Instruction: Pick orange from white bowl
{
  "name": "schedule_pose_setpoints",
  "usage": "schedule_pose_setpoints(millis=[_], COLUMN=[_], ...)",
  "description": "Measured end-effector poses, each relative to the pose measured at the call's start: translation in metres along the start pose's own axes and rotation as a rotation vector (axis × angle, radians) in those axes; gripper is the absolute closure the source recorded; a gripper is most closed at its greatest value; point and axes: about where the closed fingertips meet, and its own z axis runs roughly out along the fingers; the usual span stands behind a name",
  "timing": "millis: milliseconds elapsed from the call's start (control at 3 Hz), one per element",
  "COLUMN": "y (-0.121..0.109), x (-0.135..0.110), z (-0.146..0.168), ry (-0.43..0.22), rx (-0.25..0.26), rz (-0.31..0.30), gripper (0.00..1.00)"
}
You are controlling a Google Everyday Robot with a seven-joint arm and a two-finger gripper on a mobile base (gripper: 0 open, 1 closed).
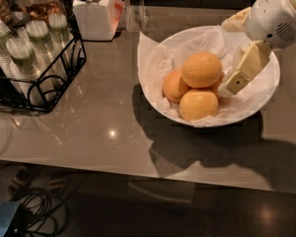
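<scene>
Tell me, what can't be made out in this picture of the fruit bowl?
Camera view:
- End effector, over the white bowl right of the orange: arm cut off by the top-right edge.
- Fruit at the pile's right: mostly hidden behind the orange.
- Bowl's floor: covered by paper and fruit.
- White lidded jar: top cut off.

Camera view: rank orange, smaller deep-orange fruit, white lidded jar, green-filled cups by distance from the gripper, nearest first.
The gripper hangs over the right side of the white bowl.
1. Orange: top of the pile, just left of the gripper.
2. Smaller deep-orange fruit: left side of the pile.
3. White lidded jar: back of the table, upper left.
4. Green-filled cups: in the wire rack, far left.
</scene>
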Motion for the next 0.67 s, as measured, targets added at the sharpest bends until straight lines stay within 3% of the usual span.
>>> schedule_pose_setpoints(millis=[333, 667], y=[0.001, -0.001], x=[0.007, 0.011], z=[0.025, 0.050], ry=[-0.070, -0.092], rx=[-0.050, -0.103], rz=[0.029, 0.055], gripper=[0.00, 0.00])
